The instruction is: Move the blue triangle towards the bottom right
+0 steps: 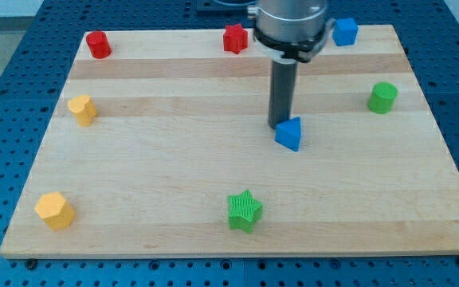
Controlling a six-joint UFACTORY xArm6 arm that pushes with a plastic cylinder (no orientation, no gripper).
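wooden board [174, 183], blue triangle [289, 134] apex up

The board [213, 183] is showing pale, smooth, matt wood with grain bands. The blue triangle [289, 133] and green star [245, 210] are looking like matt plastic. The rod [282, 92] is appearing dark, faintly sheened.
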